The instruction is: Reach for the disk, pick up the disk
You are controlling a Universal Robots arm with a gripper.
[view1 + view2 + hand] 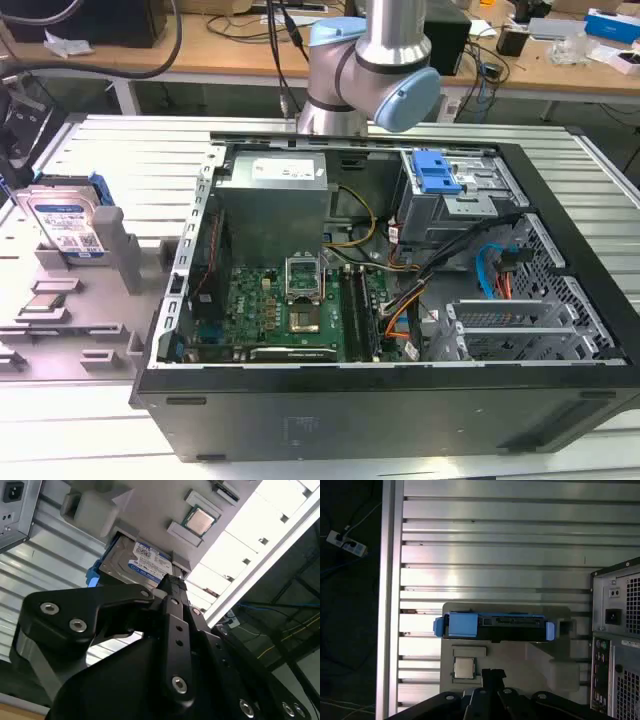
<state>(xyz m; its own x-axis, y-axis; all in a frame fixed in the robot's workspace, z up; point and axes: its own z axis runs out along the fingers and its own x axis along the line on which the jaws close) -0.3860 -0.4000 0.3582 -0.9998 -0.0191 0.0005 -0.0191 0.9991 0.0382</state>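
The big black computer case sits closest in the exterior view, open on top. On that view's left, apart from the case, is a grey holder. The disk stands on its edge in a slot there (blue bracket on its sides). The gripper hangs above the holder, not touching the disk, closed up and holding nothing. A small chip lies just beside the slot. I think the gripper should open wide, line up across the disk's thin top edge, and come straight down.

Both wrist views toward the disk
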